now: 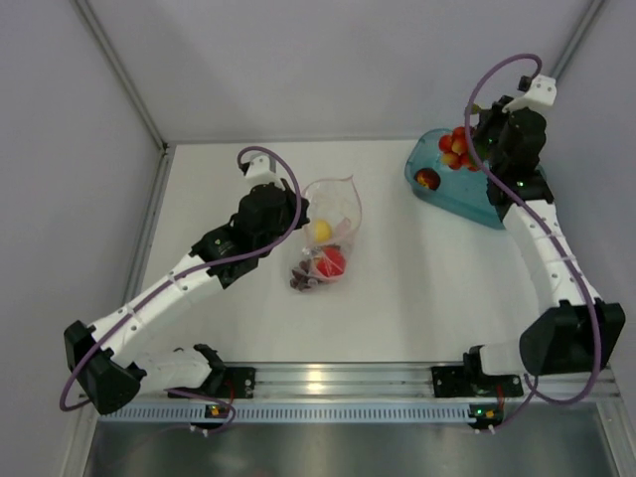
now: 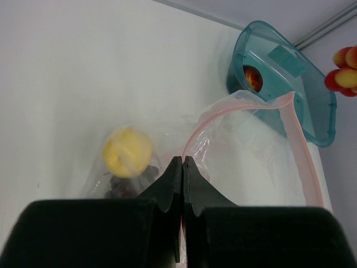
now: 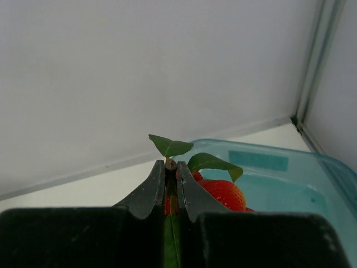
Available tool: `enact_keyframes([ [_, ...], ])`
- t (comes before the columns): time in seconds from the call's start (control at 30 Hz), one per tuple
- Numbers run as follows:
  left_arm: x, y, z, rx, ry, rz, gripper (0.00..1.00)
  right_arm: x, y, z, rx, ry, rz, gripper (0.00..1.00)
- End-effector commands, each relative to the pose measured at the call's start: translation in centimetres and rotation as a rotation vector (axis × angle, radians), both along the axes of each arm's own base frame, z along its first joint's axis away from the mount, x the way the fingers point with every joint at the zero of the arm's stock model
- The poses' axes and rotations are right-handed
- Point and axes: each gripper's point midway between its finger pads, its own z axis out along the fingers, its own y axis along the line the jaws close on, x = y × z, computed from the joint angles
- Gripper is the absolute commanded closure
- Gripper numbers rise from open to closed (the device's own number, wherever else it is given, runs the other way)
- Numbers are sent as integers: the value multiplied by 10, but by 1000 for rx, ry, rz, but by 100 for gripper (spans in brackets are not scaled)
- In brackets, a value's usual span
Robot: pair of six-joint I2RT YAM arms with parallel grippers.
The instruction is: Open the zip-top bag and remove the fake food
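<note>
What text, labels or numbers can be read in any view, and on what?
None readable anywhere.
Teal translucent plastic tub: rectangular sticker-like patch on its wall, no legible characters in either wrist view.
Clear crinkly zip-top bag with pink zip strip: no print visible.
Aluminium front rail: no markings legible.

1. We are seeing bare bench between the zip-top bag and the teal tub, giving passage.
2. The left gripper, pinching the bag, is blocking its left side.
3. The right gripper, clamping berries, is hanging over the tub.
</note>
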Motion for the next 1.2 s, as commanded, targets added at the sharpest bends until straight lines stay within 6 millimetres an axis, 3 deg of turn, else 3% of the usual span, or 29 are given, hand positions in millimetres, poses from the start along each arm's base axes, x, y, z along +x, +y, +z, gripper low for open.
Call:
enact_keyframes([
  [0.0,-4,-2,25,-57,-50,-32,100,30,-40,-8,67,-6,-109,100],
  [0.07,-5,-3,25,-61,-49,-37,100,55,-46,-30,69,43,-128,100],
  [0.13,-5,-4,22,-56,-42,-45,100,75,-73,-52,66,92,-185,100],
  [0.27,-9,-7,19,-56,-35,-72,100,104,-87,-80,66,116,-233,100],
  [0.3,-10,-7,20,-56,-38,-78,100,115,-88,-100,59,154,-237,100],
  [0.4,-15,-5,23,-51,-52,-98,100,132,-88,-108,50,169,-228,100],
  [0.6,-24,4,34,-53,-83,-105,100,165,-80,-159,68,268,-196,100],
  [0.73,-26,11,38,-34,-98,-96,100,175,-64,-171,80,289,-142,90],
  [0.77,-26,12,39,-30,-98,-91,100,176,-62,-170,79,288,-137,76],
  [0.83,-26,14,39,-26,-100,-89,100,175,-52,-160,76,278,-123,58],
  [0.97,-27,13,37,-26,-93,-93,100,166,-49,-125,79,248,-122,49],
  [1.0,-28,13,37,-31,-91,-96,100,159,-49,-104,79,218,-121,49],
  [1.07,-28,11,38,-38,-88,-98,100,149,-51,-85,80,195,-129,46],
  [1.1,-28,10,38,-42,-86,-100,100,138,-51,-62,80,160,-131,42],
  [1.13,-28,9,40,-50,-88,-102,100,130,-51,-57,79,173,-131,36],
  [1.17,-27,8,40,-48,-85,-104,100,117,-51,-38,78,150,-126,32],
])
